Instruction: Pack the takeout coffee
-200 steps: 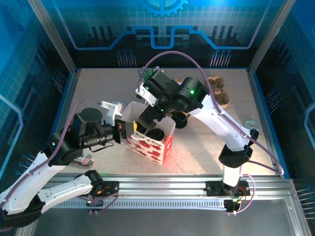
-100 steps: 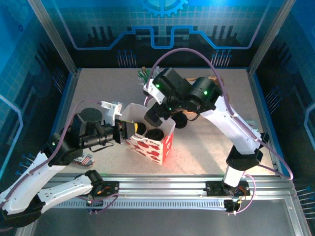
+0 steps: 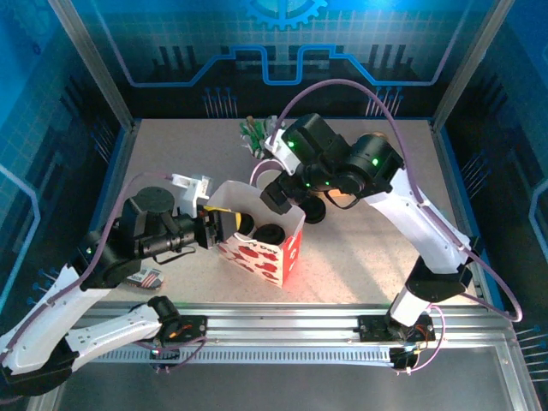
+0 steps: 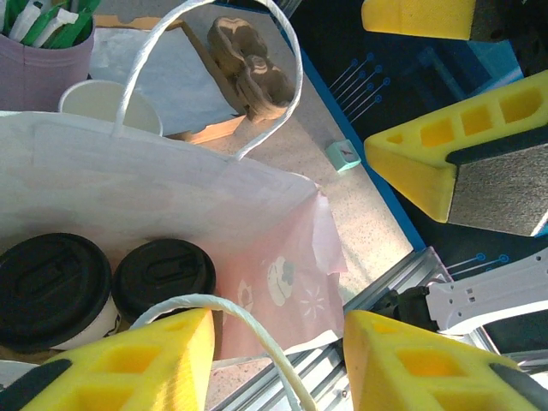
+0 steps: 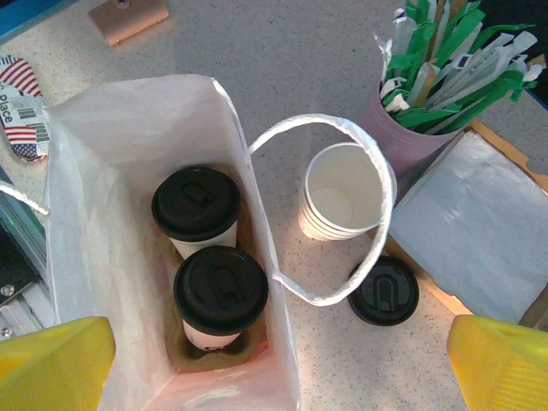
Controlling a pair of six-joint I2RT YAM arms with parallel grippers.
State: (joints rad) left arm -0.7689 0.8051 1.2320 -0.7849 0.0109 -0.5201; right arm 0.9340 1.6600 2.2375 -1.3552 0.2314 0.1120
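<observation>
Landmark: the gift bag (image 3: pixel 257 250) – white with a red pattern, standing open on the worktop (image 3: pixel 360 257).
Takeout coffee: the takeout coffee (image 5: pixel 220 295) stands upright inside the gift bag with its black lid on, just beside a second lidded cup (image 5: pixel 196 205).
Right gripper: the right gripper (image 5: pixel 274 377) hangs above the gift bag's mouth, spread wide and empty.
Left gripper: the left gripper (image 4: pixel 278 330) sits at the gift bag's rim with its fingers apart; the cord handle (image 4: pixel 214 300) runs between them, and nothing looks pinched.
Step in hand: probably the let-go, since the cup appears seated.
Doing it well: lift the right gripper straight up through the gift bag's mouth, clear of the far handle loop (image 5: pixel 325 214). Spread the left fingers fully before backing away from the gift bag, so the cord slips free.
Risk: a snagged handle could tip the gift bag onto the nested cups (image 5: pixel 342 193) just outside it.
</observation>
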